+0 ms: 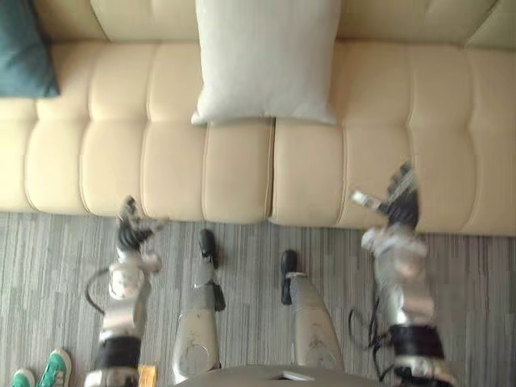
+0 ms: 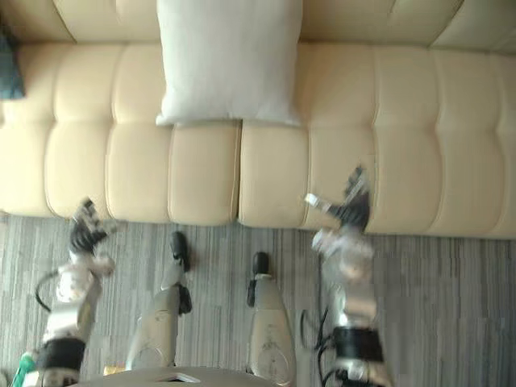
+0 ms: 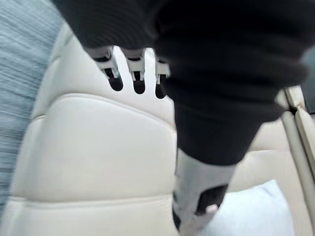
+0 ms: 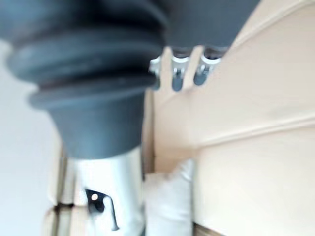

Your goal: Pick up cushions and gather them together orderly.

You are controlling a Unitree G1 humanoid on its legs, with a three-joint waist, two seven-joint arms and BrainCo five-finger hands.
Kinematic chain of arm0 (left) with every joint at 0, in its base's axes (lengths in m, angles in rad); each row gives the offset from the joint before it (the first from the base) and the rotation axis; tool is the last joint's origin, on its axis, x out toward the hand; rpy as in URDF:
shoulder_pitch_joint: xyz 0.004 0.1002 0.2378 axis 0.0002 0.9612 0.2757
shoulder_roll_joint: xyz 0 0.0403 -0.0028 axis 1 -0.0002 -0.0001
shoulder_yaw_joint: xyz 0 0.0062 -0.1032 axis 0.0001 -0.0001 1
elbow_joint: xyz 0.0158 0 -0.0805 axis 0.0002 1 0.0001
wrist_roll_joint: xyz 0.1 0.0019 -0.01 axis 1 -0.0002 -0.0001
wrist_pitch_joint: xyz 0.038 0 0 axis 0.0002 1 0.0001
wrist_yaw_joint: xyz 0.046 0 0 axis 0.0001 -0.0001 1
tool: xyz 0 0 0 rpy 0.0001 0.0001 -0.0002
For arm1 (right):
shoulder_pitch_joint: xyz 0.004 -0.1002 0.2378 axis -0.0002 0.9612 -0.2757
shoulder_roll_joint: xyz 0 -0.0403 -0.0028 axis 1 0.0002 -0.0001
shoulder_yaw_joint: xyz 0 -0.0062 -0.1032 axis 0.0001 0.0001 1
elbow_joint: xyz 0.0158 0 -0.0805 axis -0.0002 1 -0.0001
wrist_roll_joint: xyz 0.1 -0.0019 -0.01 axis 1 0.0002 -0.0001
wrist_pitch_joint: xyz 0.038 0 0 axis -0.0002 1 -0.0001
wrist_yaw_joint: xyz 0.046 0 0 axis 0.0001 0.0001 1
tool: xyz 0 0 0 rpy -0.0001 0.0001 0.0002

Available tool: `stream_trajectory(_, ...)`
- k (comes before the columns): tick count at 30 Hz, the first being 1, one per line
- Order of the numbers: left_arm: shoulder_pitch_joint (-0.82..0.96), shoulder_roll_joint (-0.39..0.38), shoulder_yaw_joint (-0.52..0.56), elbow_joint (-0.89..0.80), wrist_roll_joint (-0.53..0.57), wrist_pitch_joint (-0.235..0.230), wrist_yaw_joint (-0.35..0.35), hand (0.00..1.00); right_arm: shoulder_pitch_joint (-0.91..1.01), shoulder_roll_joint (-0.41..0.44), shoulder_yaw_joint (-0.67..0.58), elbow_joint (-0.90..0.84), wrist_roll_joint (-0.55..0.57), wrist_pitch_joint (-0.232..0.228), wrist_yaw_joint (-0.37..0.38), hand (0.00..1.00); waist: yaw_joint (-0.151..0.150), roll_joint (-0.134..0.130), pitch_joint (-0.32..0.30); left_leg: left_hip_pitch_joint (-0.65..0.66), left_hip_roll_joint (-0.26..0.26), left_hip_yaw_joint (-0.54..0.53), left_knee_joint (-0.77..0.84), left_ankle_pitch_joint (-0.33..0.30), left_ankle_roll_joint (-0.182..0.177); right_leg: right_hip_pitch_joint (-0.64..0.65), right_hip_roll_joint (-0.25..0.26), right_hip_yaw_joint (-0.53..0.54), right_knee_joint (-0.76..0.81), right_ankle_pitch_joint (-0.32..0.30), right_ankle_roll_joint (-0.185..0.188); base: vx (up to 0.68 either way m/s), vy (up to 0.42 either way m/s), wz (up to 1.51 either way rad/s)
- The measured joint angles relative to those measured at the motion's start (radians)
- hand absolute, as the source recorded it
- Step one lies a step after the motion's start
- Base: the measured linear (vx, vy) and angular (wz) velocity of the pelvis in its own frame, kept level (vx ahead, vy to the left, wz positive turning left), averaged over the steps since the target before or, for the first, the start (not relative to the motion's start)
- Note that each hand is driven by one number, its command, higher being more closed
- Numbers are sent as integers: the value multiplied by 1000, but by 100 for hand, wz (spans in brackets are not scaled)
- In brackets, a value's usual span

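Head eyes look down on sofa (image 1: 173, 169) and cushion (image 1: 266, 60); wrist views share both, close

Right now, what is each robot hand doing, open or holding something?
Left robot hand: open, holding nothing.
Right robot hand: open, holding nothing.

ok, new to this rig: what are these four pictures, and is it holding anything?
It's a two-legged humanoid robot. The two wide pictures come from a stereo camera on its head, looking down; the two close ones come from cameras on its wrists, looking along each hand. It faces a cream sofa from a grey carpet. A white cushion rests against the sofa's back near the middle; a teal cushion lies at the robot's far left. The left hand and right hand hang near the seat's front edge, both open, holding nothing. A person's green shoes show at lower left.
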Motion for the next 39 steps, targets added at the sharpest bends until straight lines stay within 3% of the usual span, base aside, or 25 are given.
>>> stream_trajectory(3, 89, -54, 0, 157, 38, 10, -41, 0, 111, 87, 26, 171, -123, 14, 35, 0, 5, 1, -89, 100, 7, 13, 0, -33, -5, 126, 11, 2, -80, 2, -9, 85, -40, -15)
stream_trajectory(6, 105, -81, 1, 311, 79, 24, -54, 0, 130, 117, 13, 362, -199, 34, 55, 0, 5, -2, -144, 154, 15, 23, -2, -52, -10, 212, 21, 3, -165, 31, -7, 101, -8, -12)
stream_trajectory(11, 91, -95, 36, 465, 137, 37, -53, 0, 123, 166, -63, 583, -221, 48, 54, 0, 9, -19, -162, 254, 12, 49, -6, -74, -17, 347, 25, 28, -287, 90, 16, 70, 10, -19)
stream_trajectory(16, 73, -93, 62, 541, 158, 39, -32, 0, 121, 188, -109, 666, -218, 57, 53, 0, 15, -49, -171, 319, 8, 88, -4, -93, -19, 401, 24, 73, -319, 117, 22, 34, 14, -26)
stream_trajectory(18, 65, -89, 77, 547, 163, 39, -21, 0, 104, 188, -109, 669, -218, 57, 53, 0, 17, -67, -160, 303, 13, 107, 61, -130, -15, 396, 21, 89, -315, 141, 25, -57, 23, -41)
stream_trajectory(20, 54, -95, 116, 544, 153, 43, -9, 0, 86, 187, -103, 677, -217, 56, 53, 0, 31, -87, -155, 233, 3, 55, 216, -229, 16, 355, 18, 73, -304, 185, -1, -151, 22, -75)
stream_trajectory(21, 67, -99, 127, 542, 152, 44, -4, 0, 77, 179, -108, 681, -217, 55, 52, 0, 50, -69, -157, 212, 37, 37, 242, -239, 29, 358, 22, 37, -287, 167, -36, -182, 27, -94)
stream_trajectory(22, 65, -100, 140, 548, 151, 46, 4, 0, 58, 185, -106, 692, -217, 57, 50, 0, 44, -57, -147, 198, 54, 52, 268, -255, 28, 305, -1, -32, -58, 80, -62, -150, 20, -26)
stream_trajectory(23, 63, -91, 142, 543, 151, 46, 12, 0, 82, 191, -99, 702, -217, 59, 51, 0, 38, -60, -149, 199, 57, 20, 279, -254, 30, 292, -30, -80, 233, -2, -55, -165, 4, 27)
stream_trajectory(25, 68, -87, 154, 543, 151, 46, 12, 0, 89, 198, -96, 722, -217, 65, 50, 0, 40, -70, -155, 198, 56, -5, 270, -238, 35, 324, -46, -88, 377, -18, -42, -128, -67, 46)
stream_trajectory(26, 82, -86, 167, 542, 150, 47, 13, 0, 82, 202, -84, 744, -217, 69, 51, 0, 46, -92, -170, 192, 48, -7, 252, -215, 30, 355, -59, -84, 382, 51, -30, -192, -123, 10)
stream_trajectory(27, 77, -90, 186, 562, 150, 53, 15, 0, 71, 205, -88, 767, -217, 68, 50, 0, 58, -97, -192, 177, 42, -30, 224, -189, 6, 363, -32, -93, 301, 29, 5, -186, -102, -4)
stream_trajectory(29, 71, -114, 191, 593, 133, 60, 18, 0, 44, 190, -89, 778, -217, 70, 46, 0, 84, -71, -197, 159, 39, -26, 239, -188, 4, 395, -2, -98, 162, 11, 3, -91, 8, -42)
stream_trajectory(30, 76, -122, 185, 600, 128, 60, 26, 0, 32, 183, -77, 782, -217, 70, 43, 0, 94, -62, -213, 143, 36, -11, 189, -139, 53, 415, 12, -120, 47, -54, -6, -64, 8, -57)
stream_trajectory(32, 45, -109, 176, 626, 119, 60, 32, 0, -6, 181, -56, 786, -217, 71, 43, 0, 92, -79, -192, 117, 20, 6, 168, -96, 47, 446, 13, -121, -100, -121, 4, -176, -78, -31)
stream_trajectory(33, 18, -118, 153, 642, 111, 61, 33, 0, -28, 167, -56, 784, -217, 73, 41, 0, 88, -26, -163, 116, 46, 1, 147, -82, 36, 452, 42, -138, -140, -92, -6, -302, -86, -10)
stream_trajectory(35, 22, -143, 126, 640, 110, 57, 32, 0, -16, 162, -54, 781, -218, 73, 26, 0, 75, 5, -158, 144, 58, 6, 112, -79, 22, 451, 58, -141, -127, -87, -14, -316, -68, -3)
stream_trajectory(36, 26, -146, 113, 640, 111, 56, 32, 0, 3, 161, -56, 781, -218, 75, 24, 0, 69, 5, -162, 153, 59, 11, 106, -111, -17, 443, 50, -139, -122, -77, -29, -263, -24, -20)
stream_trajectory(37, 25, -146, 109, 629, 111, 54, 30, 0, 15, 160, -68, 784, -218, 74, 23, 0, 63, -10, -157, 129, 56, 6, 167, -157, -35, 422, 37, -118, -122, -59, -36, -190, 8, -37)
stream_trajectory(39, 24, -147, 110, 632, 112, 52, 22, 0, 9, 152, -88, 809, -218, 74, 23, 0, 62, -9, -156, 107, 39, -32, 346, -194, -11, 392, 25, -74, -123, -39, -32, -150, 57, -70)
